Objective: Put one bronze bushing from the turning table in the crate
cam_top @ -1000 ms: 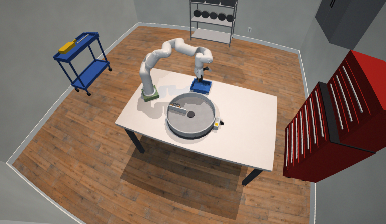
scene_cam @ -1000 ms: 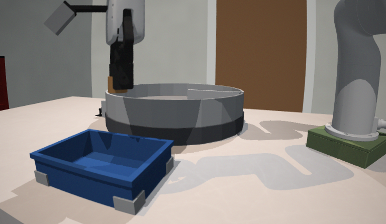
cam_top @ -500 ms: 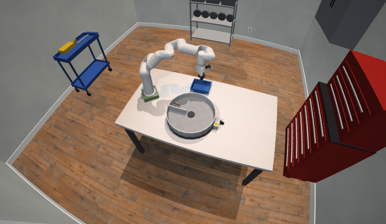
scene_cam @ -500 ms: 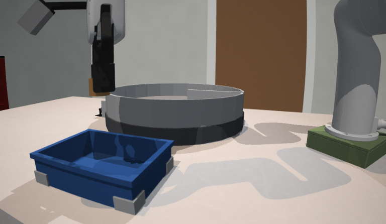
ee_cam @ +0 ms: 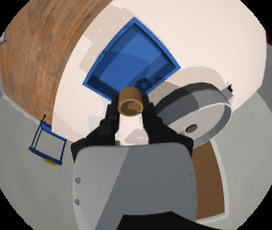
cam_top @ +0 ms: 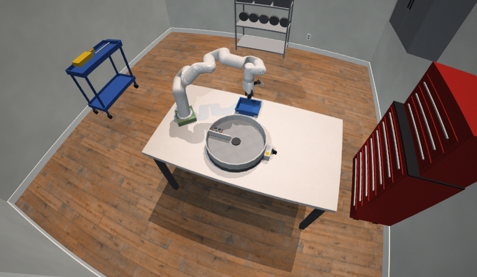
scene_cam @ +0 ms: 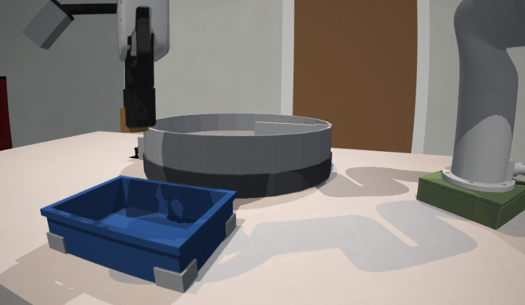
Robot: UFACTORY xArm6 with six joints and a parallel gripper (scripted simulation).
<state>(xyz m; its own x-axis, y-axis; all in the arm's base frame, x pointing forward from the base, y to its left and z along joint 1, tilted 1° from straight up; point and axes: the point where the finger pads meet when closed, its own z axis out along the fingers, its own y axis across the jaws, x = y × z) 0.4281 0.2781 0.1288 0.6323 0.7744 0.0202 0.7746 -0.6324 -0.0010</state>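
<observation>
- One bronze bushing point(scene_cam: 123, 120) point(ee_cam: 130, 91) is in the tool point(cam_top: 249, 96) point(scene_cam: 140, 108) point(ee_cam: 130, 102); you see its round opening between the two fingers in the wrist view.
- Tool state: the fingers are closed on the bushing, one at each side; the tool points downward.
- Position: you find the bushing raised above the worktop point(cam_top: 302, 147) point(scene_cam: 310, 286) point(ee_cam: 251, 43), higher than the rim of the blue crate point(cam_top: 248, 113) point(scene_cam: 112, 251) point(ee_cam: 157, 43); it is outside the crate cavity; you cannot tell from these views whether it is directly overhead.
- Crate: it stands upright on the worktop, near the turning table point(cam_top: 235, 165) point(scene_cam: 247, 154) point(ee_cam: 189, 98); grey brackets point(scene_cam: 57, 242) sit at its visible lower corners; shadows fall on its interior.
- Turning table: you see a high grey wall around it, a dark hub point(cam_top: 236, 141) point(ee_cam: 191, 128) at its centre and a straight divider point(cam_top: 219, 135) point(scene_cam: 286, 128) running inward from the wall.
- Remaining parts: a small group of parts point(cam_top: 218, 130) lies beside the divider; they are too small for you to count reliably.
- Arm mounting: the white arm point(cam_top: 181, 98) point(scene_cam: 482, 115) stands on a green base point(cam_top: 186, 122) point(scene_cam: 456, 204), on the same worktop; the base is apart from the crate.
</observation>
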